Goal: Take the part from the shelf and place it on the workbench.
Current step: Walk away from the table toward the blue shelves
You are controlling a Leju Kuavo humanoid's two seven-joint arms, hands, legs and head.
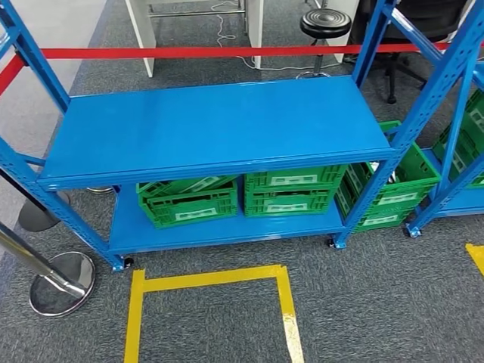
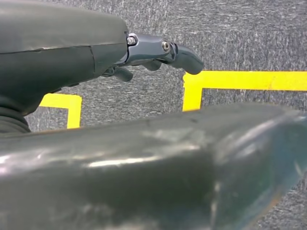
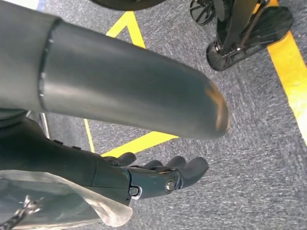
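Grey carpet carries a blue shelf, its top board bare; green crates sit on its lower board. Which crate holds the part, I cannot tell. Left hand and right hand hang with fingers loosely extended, holding nothing.

Crates sit on the shelf's lower level (floor tape before it).

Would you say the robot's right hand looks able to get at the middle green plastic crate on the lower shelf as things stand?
Probably not yet. The right hand hangs over grey carpet, holding nothing, and the middle green plastic crate sits tucked under the blue metal upper shelf, which roofs it closely, so a low frontal reach looks needed.
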